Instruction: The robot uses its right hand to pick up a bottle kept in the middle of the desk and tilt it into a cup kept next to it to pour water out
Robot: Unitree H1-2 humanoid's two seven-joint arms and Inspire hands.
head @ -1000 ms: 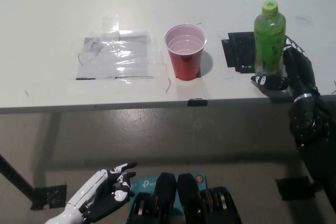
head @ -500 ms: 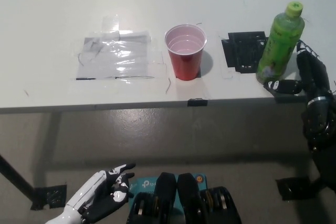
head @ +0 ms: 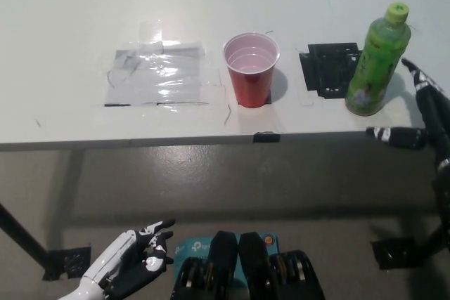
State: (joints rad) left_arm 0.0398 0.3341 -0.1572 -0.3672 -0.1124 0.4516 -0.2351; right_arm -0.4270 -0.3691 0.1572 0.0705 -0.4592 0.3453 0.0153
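Note:
A green bottle [head: 376,61] with a yellow-green cap stands upright on the white desk [head: 70,33], at the right edge of a black taped patch [head: 327,68]. Left of it stands a red cup [head: 250,69], upright, pale inside. My black right hand [head: 422,114] is open just right of the bottle and a little nearer to me, apart from it, fingers spread. My white left hand [head: 130,268] rests open low at the left, below the desk.
A clear taped plastic sheet [head: 158,75] lies flat on the desk left of the cup. The desk's front edge [head: 211,142] runs across the middle of the view. Below it is grey floor with a black tape mark [head: 67,261].
My right hand has let go of the bottle and drawn back to the right. The bottle now stands by itself, further right than a second ago.

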